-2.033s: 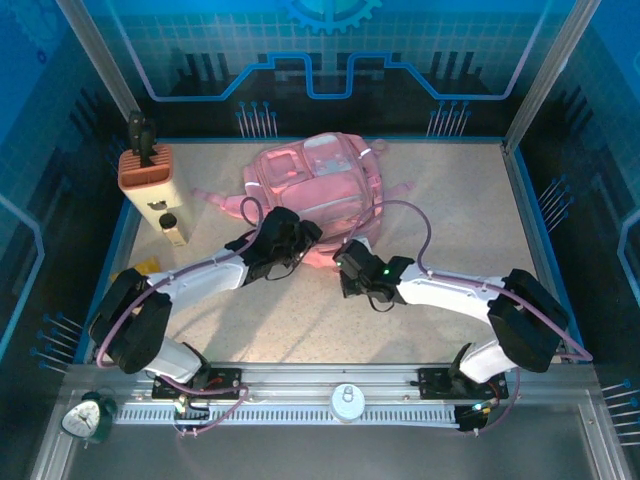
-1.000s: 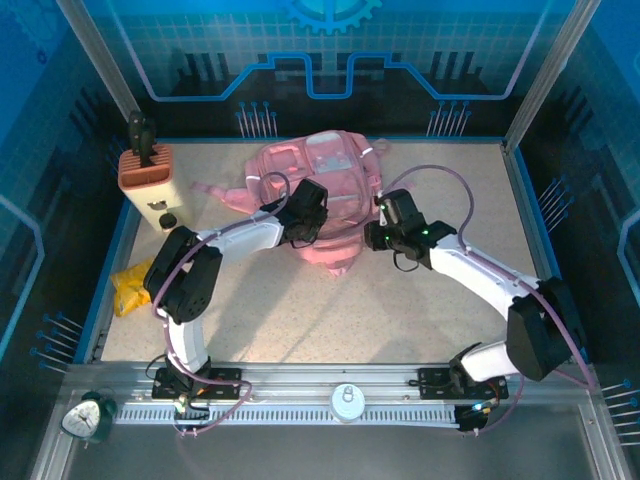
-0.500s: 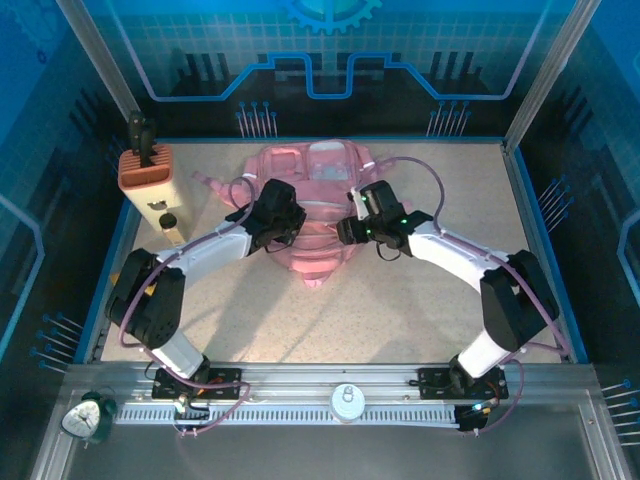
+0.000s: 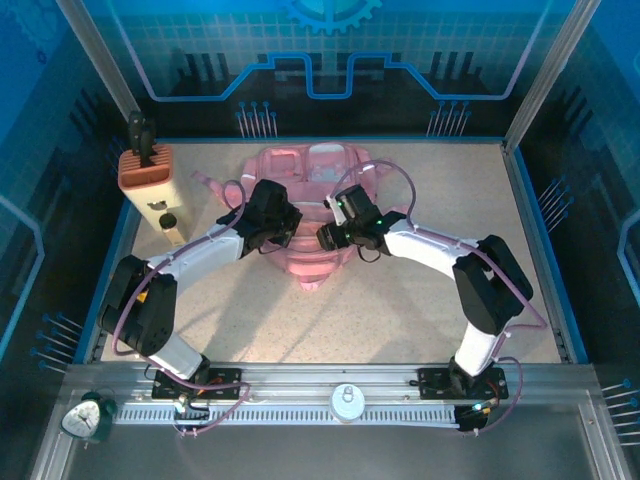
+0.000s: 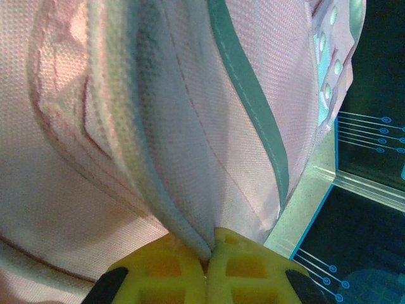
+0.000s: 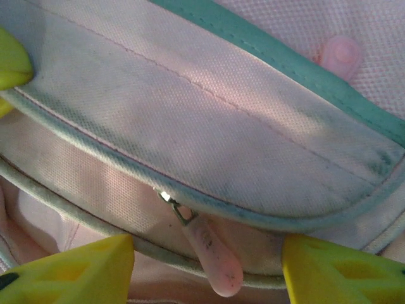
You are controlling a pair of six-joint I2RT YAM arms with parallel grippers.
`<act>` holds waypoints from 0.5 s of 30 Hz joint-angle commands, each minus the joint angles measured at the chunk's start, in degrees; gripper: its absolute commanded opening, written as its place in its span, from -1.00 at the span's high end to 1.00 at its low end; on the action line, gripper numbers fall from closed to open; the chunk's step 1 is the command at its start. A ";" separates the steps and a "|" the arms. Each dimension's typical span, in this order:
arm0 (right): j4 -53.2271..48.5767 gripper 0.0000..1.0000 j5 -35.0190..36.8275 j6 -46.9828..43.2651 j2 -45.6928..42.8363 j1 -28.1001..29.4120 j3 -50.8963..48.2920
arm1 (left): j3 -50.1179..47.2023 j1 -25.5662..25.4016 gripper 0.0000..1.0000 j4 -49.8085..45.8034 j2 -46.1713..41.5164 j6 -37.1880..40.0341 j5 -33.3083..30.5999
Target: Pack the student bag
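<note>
1. On the counter (image 4: 420,310), your student bag (image 4: 305,165) lies at the far middle. It now sits squarer to the arms than two seconds ago, when it lay skewed toward the right.
2. Your left end effector (image 5: 209,253) has closed down over the last second. It now pinches a piped fold of the bag's pink fabric between its yellow pads (image 5: 164,272) (a firm anchor, I judge, for whatever the other arm pulls).
3. Your right end effector (image 6: 207,272) has swung in from the bag's near right corner to over its middle and widened. Its jaws stand partly apart, holding nothing, one on each side of the zipper pull (image 6: 204,247).
4. That pull hangs free between them, so this pocket looks zipped shut. You likely need to open it before any packing.
</note>
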 commanded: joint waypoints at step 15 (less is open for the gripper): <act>5.62 0.51 1.93 -1.86 1.56 0.10 0.06 | 0.52 0.25 1.00 1.13 -3.42 2.22 1.11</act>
